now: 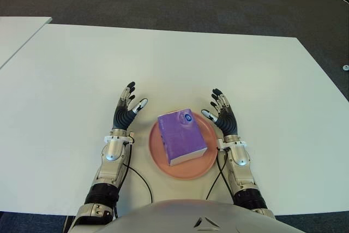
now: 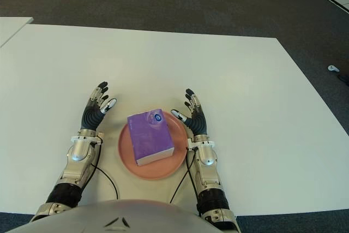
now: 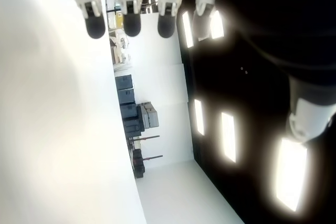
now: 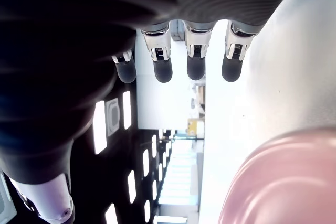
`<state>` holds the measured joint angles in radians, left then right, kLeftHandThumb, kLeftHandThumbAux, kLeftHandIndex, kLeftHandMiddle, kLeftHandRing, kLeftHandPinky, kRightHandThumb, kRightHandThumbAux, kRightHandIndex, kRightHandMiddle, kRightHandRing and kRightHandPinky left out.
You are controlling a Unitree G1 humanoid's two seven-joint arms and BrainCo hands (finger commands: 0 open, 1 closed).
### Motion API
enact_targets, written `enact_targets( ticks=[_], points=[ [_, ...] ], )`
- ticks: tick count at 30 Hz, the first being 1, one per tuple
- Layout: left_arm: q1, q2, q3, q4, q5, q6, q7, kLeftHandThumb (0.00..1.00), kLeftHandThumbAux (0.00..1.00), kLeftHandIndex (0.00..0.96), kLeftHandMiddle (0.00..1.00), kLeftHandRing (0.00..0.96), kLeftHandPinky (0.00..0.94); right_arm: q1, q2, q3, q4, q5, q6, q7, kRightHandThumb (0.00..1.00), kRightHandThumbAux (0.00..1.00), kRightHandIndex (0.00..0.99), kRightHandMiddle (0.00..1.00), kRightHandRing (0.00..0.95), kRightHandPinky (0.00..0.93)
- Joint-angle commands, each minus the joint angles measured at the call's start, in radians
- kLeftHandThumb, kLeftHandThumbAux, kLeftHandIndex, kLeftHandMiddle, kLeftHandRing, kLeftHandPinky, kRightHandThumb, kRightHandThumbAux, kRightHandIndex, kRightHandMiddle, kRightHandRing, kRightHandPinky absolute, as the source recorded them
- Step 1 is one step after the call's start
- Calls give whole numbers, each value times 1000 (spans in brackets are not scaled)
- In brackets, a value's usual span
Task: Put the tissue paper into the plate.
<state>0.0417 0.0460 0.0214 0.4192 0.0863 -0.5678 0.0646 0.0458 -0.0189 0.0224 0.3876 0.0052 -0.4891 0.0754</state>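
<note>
Purple tissue pack flat inside pink plate.

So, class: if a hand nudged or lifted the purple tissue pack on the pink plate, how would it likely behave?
The tissue pack looks flat-sided and boxy, so it would probably slide, not roll. Its soft wrapper suggests it is light and would give a little when squeezed. Resting on the shallow plate, a sideways push might catch on the rim.

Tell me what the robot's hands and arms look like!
Both the left hand and the right hand have black ribbed backs and fingers with white-and-silver joints. The wrists are shiny silver metal, the forearms mostly silver-beige with a black band. A thin black cable loops from each wrist towards the grey body.
</note>
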Motion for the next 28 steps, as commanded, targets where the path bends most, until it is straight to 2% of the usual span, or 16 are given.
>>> enact_targets(
  ticks=[1, 28],
  points=[
    [41, -18, -1, -2, 12, 26, 26, 0, 468, 0, 0, 0, 0, 119, 7, 9, 95, -4, 75, 6, 74, 696, 0, 0, 0, 0],
    [64, -43, -12, -5, 32, 47, 79, 0, 456, 0, 0, 0, 0, 107, 1, -2, 116, 2, 70, 16, 74, 696, 0, 0, 0, 0]
  ],
)
